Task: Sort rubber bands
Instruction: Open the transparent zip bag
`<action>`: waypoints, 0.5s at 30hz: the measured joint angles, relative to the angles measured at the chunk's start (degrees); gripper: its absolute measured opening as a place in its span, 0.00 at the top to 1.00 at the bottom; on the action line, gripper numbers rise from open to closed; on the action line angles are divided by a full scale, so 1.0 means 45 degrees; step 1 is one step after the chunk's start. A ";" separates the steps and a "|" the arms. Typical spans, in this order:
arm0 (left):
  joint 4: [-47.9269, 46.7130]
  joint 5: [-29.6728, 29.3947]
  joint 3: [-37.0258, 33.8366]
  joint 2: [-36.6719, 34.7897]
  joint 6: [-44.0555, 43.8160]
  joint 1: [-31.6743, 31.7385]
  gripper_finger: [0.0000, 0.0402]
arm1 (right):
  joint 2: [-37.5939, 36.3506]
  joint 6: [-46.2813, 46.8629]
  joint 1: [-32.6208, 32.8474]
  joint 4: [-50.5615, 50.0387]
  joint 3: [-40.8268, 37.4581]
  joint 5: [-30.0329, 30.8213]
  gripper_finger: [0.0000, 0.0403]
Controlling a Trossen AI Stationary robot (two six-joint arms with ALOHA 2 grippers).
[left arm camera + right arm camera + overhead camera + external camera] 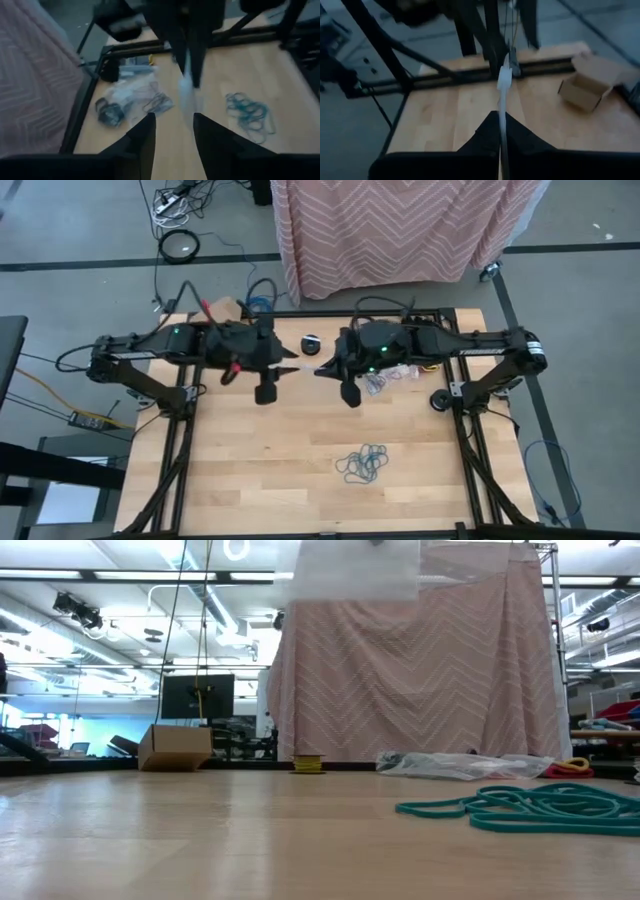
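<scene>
From above, both arms reached inward over the table's (300, 470) far half, the left gripper (296, 367) and right gripper (322, 368) nearly tip to tip with a clear plastic bag (309, 367) stretched between them. Teal rubber bands (363, 464) lay loose, well nearer than both grippers. At table level, the bag (358, 568) hung high above the wood, teal bands (530, 808) below. Left wrist: fingers (144, 137) spread apart, bag (187, 92) just ahead. Right wrist: fingers (485, 134) pinched tight on the bag (504, 87).
</scene>
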 joint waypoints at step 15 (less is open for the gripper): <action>0.2277 0.1717 -0.0005 0.0050 0.0674 0.0460 0.67 | -0.0764 -0.0271 0.0116 0.0333 0.0000 -0.0253 1.00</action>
